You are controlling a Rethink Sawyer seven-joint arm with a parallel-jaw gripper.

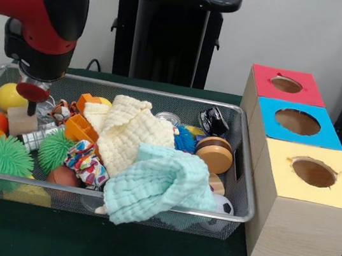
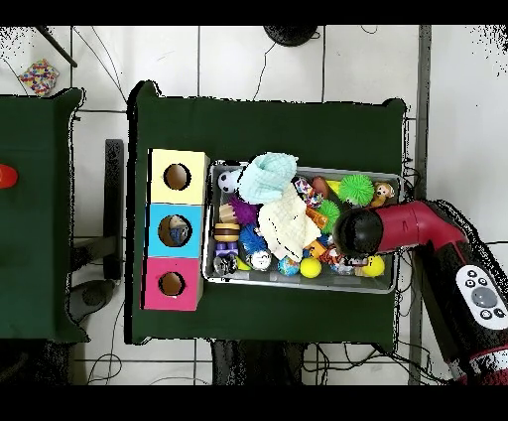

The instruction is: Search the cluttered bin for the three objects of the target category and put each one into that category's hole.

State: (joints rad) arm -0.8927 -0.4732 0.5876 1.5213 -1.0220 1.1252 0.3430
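Two cloths [image 1: 140, 139] over bin [image 1: 147, 200] clutter, end effector [image 1: 31, 107] tips obscured in the overhead view.

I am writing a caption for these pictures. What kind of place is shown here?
Probably a robotics lab: a red robot arm over a wire mesh bin of toys, three boxes with holes, and cables across a tiled floor.

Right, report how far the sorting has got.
Done: little shows. In the overhead view the blue hole seems to hold something; the red hole and yellow hole look empty. In hand: the gripper hangs low over one end of the bin, by a wooden block; no grasp is visible. Left: the bin is crowded.
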